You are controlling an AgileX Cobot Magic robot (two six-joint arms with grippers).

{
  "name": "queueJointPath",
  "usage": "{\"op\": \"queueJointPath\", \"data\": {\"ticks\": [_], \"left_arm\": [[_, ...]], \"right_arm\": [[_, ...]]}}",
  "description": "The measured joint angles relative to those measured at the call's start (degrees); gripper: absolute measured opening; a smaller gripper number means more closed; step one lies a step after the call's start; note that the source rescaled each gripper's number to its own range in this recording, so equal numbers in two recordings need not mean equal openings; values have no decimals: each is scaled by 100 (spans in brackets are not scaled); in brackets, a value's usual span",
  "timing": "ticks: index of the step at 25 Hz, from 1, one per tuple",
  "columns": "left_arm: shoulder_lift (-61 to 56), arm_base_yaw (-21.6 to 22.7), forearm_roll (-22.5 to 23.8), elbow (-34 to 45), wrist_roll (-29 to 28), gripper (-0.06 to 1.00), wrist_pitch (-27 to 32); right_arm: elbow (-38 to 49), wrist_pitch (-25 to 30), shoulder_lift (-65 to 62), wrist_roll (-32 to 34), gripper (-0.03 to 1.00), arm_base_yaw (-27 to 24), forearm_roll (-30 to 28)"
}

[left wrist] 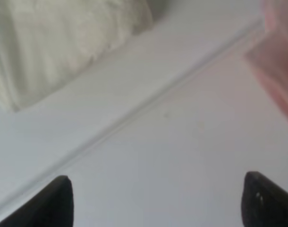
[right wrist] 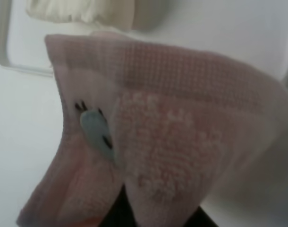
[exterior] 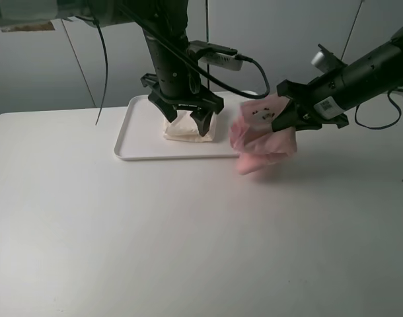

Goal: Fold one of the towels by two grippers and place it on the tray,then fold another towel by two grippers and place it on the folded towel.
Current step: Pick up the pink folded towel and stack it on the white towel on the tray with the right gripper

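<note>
The cream towel (exterior: 187,129) lies folded on the white tray (exterior: 139,142), near its middle. My left gripper (exterior: 185,117) hovers just above it, jaws wide open and holding nothing; in the left wrist view its fingertips (left wrist: 56,203) frame bare table, with the cream towel (left wrist: 63,42) and the tray rim (left wrist: 134,113) beyond them. My right gripper (exterior: 285,120) is shut on the pink towel (exterior: 262,135), which hangs bunched just off the tray's right front corner. The pink towel (right wrist: 172,142) fills the right wrist view, its small motif (right wrist: 94,130) showing, and hides most of the fingers.
The white table (exterior: 188,251) spreads wide in front of the tray. The left arm's black column (exterior: 168,53) and cables rise over the tray's back edge. The right arm (exterior: 366,69) reaches in from the right.
</note>
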Motion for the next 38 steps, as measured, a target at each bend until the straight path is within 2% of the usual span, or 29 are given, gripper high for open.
{"op": "queueJointPath", "data": {"ticks": [2, 6, 11, 14, 17, 24, 30, 32, 38], "left_arm": [[-188, 0, -33, 484, 0, 92, -111], [-961, 0, -43, 1753, 134, 92, -817], [-1853, 0, -83, 3484, 134, 92, -1775], [-2124, 0, -121, 4344, 134, 92, -2320], [-2310, 0, -178, 4860, 134, 92, -2708], [-2412, 0, -368, 5001, 134, 92, -3030], [-2412, 0, -423, 5001, 134, 92, -3090], [-2412, 0, -423, 5001, 134, 92, -3101], [-2412, 0, -423, 5001, 134, 92, -3101]], "right_arm": [[-302, 69, 0, 265, 9, -13, -339], [-1019, 277, 86, 637, 9, -23, -705], [-2331, 1065, 760, 933, 9, -23, -642], [-3087, 1294, 1197, 1177, 9, 138, -606], [-3773, 1435, 1619, 1427, 9, 436, -554], [-5219, 1793, 2688, 1843, 9, 964, 307], [-5921, 1932, 3502, 1957, 9, 992, 1732], [-5942, 1945, 3729, 1967, 9, 992, 1886], [-5943, 1917, 4218, 1808, 9, 992, 1789]]}}
